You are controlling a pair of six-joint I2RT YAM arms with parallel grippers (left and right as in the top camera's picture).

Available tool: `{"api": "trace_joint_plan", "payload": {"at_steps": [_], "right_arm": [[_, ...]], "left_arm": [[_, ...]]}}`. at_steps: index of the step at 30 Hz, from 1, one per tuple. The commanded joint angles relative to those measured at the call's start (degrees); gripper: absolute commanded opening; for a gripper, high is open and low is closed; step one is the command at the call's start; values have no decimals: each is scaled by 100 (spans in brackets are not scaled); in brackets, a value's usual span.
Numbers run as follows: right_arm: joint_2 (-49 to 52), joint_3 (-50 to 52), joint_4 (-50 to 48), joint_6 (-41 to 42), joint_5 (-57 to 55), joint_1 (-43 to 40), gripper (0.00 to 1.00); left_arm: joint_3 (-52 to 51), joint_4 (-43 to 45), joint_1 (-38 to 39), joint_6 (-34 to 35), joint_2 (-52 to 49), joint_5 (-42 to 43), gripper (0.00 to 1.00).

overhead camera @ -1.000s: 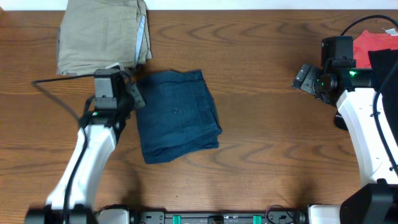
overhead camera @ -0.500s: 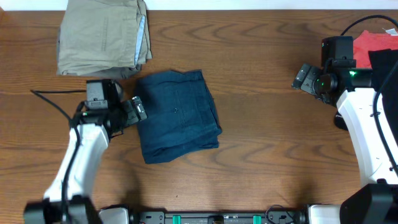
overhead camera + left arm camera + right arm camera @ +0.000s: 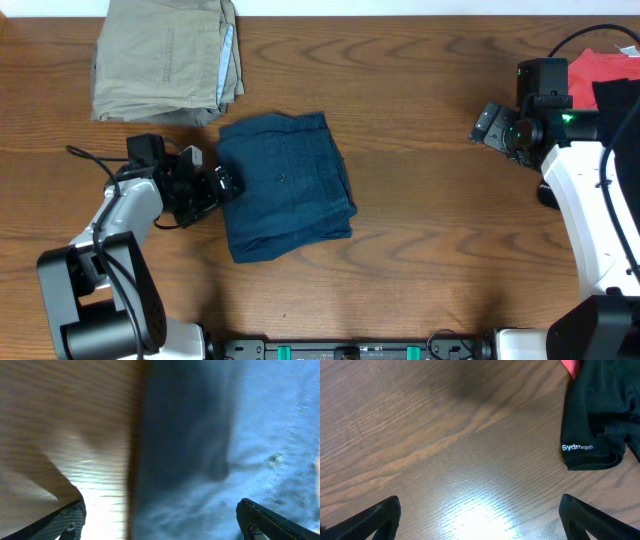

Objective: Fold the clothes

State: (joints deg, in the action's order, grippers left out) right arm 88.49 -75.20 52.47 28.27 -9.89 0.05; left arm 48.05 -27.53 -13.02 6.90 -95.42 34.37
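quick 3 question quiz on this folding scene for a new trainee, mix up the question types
1. True or false: the left gripper is shut on the navy shorts.
2. Which garment bears white lettering? A khaki, B black, C navy.
3. What lies beneath the right gripper?
Key: 1 false, it is open at the shorts' left edge. 2 B, the black garment. 3 only the wooden table.

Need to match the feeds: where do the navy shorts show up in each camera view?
Overhead: navy shorts lie folded, left of centre, beside the left gripper.
Left wrist: they fill the right half, blurred.
Right wrist: not in it.
Shared landmark: the wooden table.
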Motion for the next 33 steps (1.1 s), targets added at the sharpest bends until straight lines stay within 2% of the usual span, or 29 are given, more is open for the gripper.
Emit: {"api": "trace_joint_plan", "payload": {"at_steps": [1, 4, 9, 12, 13, 19, 20, 21, 25, 28, 33], "right_arm": [[-2, -11, -2, 39, -20, 11, 99], [-4, -11, -2, 39, -17, 11, 99], [-4, -11, -2, 42, -20, 11, 99], [-4, -11, -2, 39, -20, 11, 99], [-4, -11, -2, 39, -20, 11, 99], [-4, -11, -2, 39, -17, 11, 99], [-4, -11, 0, 39, -20, 11, 99], [-4, -11, -2, 42, -20, 11, 99], [-4, -11, -2, 42, -20, 11, 99], [-4, -11, -2, 42, -17, 11, 99], [-4, -11, -2, 42, -20, 11, 99]], "left_arm": [[-20, -22, 28, -229, -413, 737, 98], [-20, 74, 63, -243, -664, 1119, 99], [-20, 107, 61, -236, -914, 1237, 83], [-20, 107, 61, -190, -918, 1237, 58], [-20, 107, 59, -190, -918, 1237, 47], [-15, 136, 61, -190, -918, 1237, 19], [-9, 149, 61, -190, -918, 1237, 8], [2, 146, 61, -181, -916, 1237, 6], [81, 105, 98, 35, -905, 1237, 6], [319, -190, 295, -319, -892, 1209, 6], [1191, -1141, 876, -525, -892, 269, 6]]}}
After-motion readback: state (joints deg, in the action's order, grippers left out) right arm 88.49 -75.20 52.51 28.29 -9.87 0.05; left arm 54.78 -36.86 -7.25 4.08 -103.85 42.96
